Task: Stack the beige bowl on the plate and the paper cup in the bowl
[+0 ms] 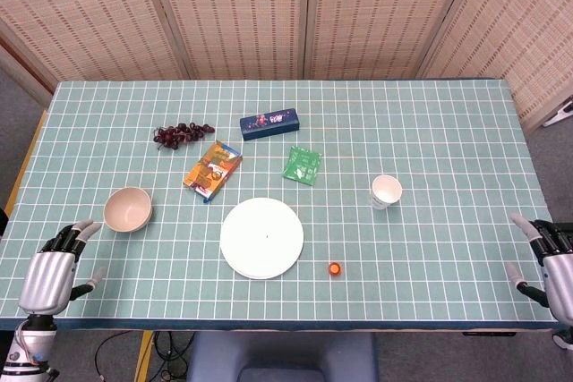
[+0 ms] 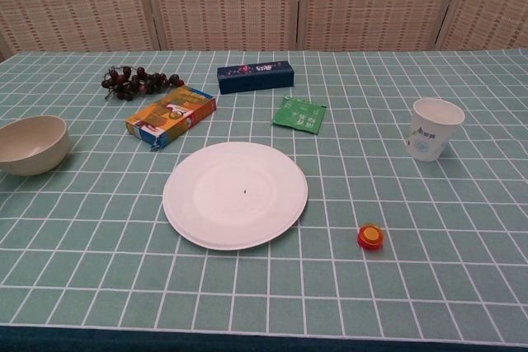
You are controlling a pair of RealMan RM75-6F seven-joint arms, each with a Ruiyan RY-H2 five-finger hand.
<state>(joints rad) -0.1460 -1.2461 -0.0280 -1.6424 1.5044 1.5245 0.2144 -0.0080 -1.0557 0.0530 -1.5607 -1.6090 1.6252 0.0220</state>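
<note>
Both metal hands rest open and empty at the near corners of the green checked tabletop [image 1: 430, 131] — left hand [image 1: 52, 276], right hand [image 1: 548, 266]. The smooth round beige bowl [image 1: 127, 209] sits just beyond the left hand. The flat white round plate [image 1: 261, 238] lies between the hands; the white paper cup [image 1: 386, 191] stands upright, nearer the right hand.

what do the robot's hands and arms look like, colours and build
Only the head view shows them. The left hand is a silver-grey metallic humanoid hand with segmented fingers, dark joints and pale fingertips, on a light grey wrist with a dark band below. The right hand looks the same, silver-grey with black joints, but the frame edge cuts it off. Cables are visible at the left wrist, but no markings.
</note>
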